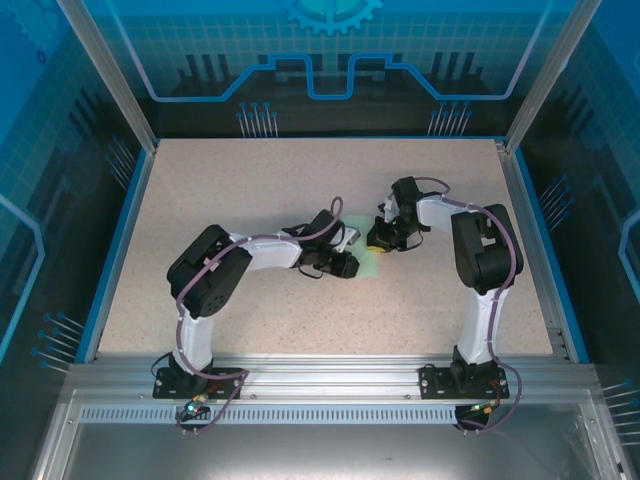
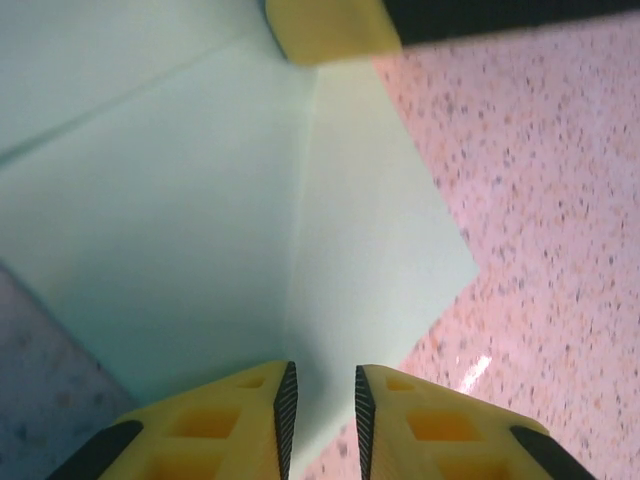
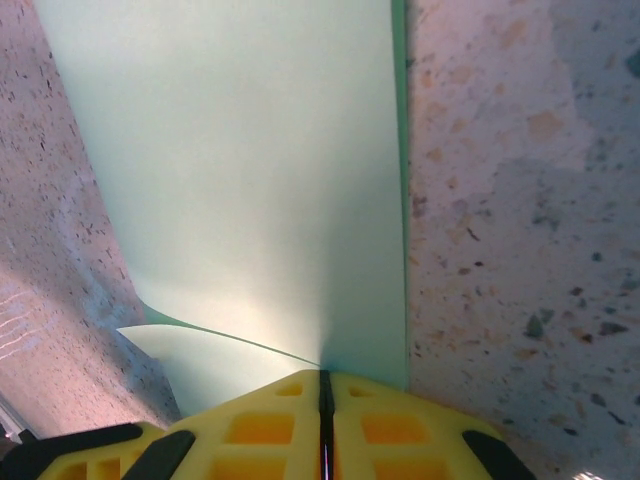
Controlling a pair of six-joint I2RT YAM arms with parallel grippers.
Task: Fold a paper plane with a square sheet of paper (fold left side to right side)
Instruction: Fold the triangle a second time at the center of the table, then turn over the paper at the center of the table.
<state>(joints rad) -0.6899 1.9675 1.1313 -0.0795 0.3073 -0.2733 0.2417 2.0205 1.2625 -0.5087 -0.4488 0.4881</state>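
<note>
One square sheet of paper (image 1: pixel 368 263), pale mint-green and creased, is seen lying at the middle of the tabletop (image 1: pixel 300 190), between two claws. The left claw (image 2: pixel 322 385) is held over one corner, its fingers slightly apart. The right claw (image 3: pixel 322 378) is pressed together, with its tips pressing down on the sheet.

Layout at centre
The square sheet of paper (image 1: pixel 367 264) lies on the table (image 1: pixel 250 180), between left gripper (image 1: pixel 352 265) and right gripper (image 1: pixel 381 243).
</note>
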